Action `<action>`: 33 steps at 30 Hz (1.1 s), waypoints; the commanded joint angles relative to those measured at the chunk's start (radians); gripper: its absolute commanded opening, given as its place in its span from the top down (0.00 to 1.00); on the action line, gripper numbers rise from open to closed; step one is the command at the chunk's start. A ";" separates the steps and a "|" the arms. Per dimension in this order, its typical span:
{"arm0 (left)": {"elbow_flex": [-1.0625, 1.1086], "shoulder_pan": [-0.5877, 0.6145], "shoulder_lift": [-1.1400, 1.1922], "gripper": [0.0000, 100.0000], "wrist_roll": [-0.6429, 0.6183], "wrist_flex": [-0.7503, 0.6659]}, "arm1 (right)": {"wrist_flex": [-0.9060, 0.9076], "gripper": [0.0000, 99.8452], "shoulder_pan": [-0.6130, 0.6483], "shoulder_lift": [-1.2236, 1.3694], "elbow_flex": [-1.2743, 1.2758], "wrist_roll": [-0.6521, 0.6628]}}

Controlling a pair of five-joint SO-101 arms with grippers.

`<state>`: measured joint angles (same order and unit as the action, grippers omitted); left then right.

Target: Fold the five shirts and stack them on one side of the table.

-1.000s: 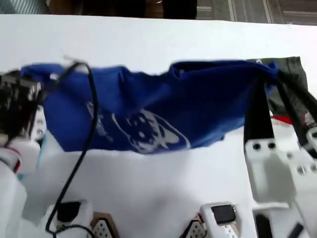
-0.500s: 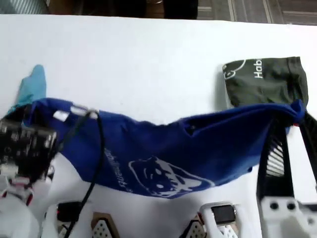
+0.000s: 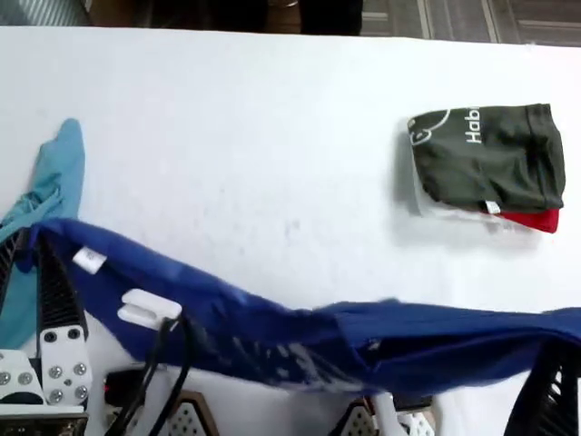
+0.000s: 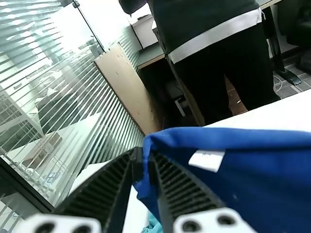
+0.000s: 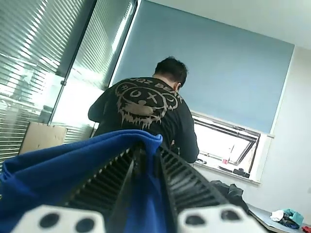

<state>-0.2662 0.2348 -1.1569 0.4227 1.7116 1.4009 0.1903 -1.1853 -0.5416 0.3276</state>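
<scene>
Left jaws pinch blue shirt (image 3: 436, 343); right jaws pinch its other end

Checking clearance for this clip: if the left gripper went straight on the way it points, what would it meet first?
The blue shirt clamped in its fingers; past that, likely open air above the table, though depth is unclear.

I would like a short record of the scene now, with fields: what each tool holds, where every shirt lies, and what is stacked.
left tool: shut on one end of the blue shirt
right tool: shut on the other end of the blue shirt
blue shirt: stretched between both tools, over the near edge of the table
teal shirt: unfolded, at the left side
stack: folded dark green shirt on a red shirt, at the right side
</scene>
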 commanded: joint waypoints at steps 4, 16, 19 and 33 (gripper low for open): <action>-0.012 -0.002 0.003 0.97 0.003 -0.031 | -0.027 0.98 -0.013 0.035 0.029 0.002; 0.236 -0.008 0.192 0.97 0.006 -0.324 | -0.177 0.98 -0.007 0.257 0.218 -0.003; 0.280 -0.008 0.272 0.97 0.006 -0.388 | -0.248 0.98 -0.005 0.308 0.331 -0.003; 0.295 -0.008 0.724 0.97 0.011 -0.710 | -0.674 0.98 -0.012 0.667 0.552 0.005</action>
<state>0.0391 0.2332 -0.4925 0.4227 1.0717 0.8178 0.1887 -0.5961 0.0153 0.3276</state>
